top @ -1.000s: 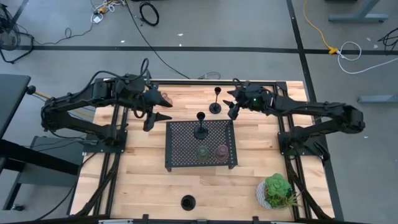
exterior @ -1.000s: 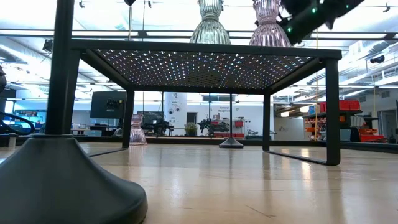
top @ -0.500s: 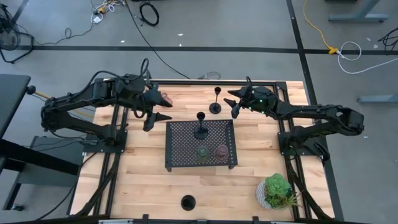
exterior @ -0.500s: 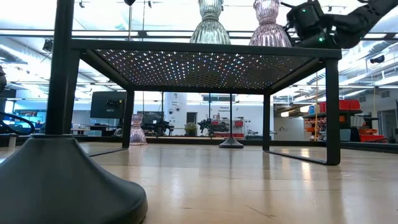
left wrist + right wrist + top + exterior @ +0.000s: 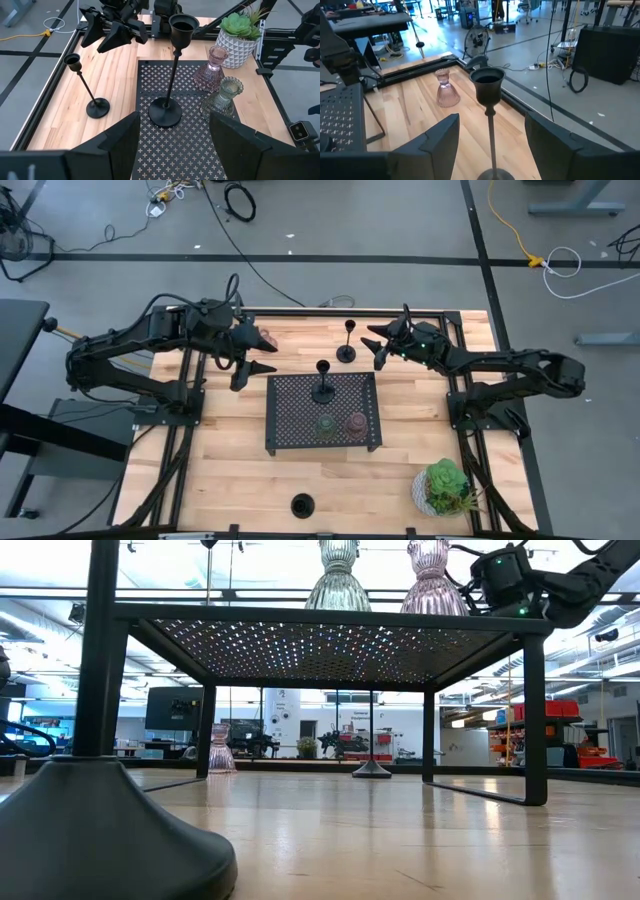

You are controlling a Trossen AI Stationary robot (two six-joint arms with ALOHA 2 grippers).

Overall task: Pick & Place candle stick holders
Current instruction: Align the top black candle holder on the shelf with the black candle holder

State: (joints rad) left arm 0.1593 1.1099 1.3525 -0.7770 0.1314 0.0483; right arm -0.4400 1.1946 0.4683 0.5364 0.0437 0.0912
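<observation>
On the wooden worktop [image 5: 230, 460], the right pincer [image 5: 377, 346], fingers apart and empty, hovers at three o'clock of a thin-stemmed black candle holder [image 5: 346, 350] standing beyond the black perforated tray [image 5: 290, 420], while the left pincer [image 5: 254, 357] waits spread wide at the tray's ten o'clock.

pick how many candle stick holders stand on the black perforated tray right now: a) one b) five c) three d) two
c: on the black perforated tray the high view shows one black holder, a green glass holder and a pink glass holder; the other holders stand on the wooden table off the tray.
</observation>
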